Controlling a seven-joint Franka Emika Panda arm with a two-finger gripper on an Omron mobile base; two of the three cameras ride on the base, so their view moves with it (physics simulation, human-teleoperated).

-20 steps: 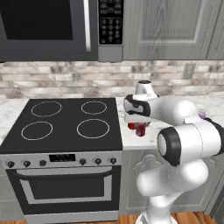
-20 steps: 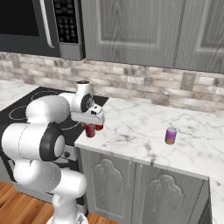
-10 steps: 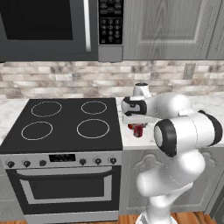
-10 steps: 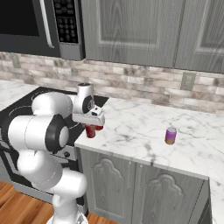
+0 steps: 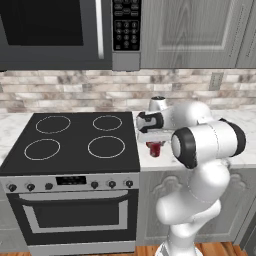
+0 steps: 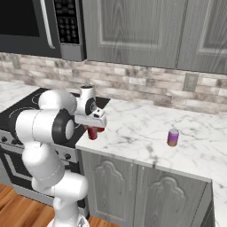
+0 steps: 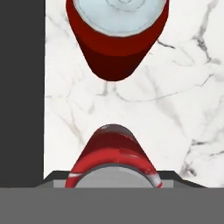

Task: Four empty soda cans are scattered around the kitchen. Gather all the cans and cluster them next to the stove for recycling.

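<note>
The arm bends low over the counter's (image 6: 146,133) front left corner beside the stove (image 5: 75,145), gripper (image 5: 155,146) pointing down, fingers pinching 1 red soda can (image 5: 155,149).

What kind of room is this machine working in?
A home-style kitchen, computer-rendered by the look of it. A stainless stove with a black glass cooktop sits under a microwave, beside a marble counter with grey cabinets above.
</note>
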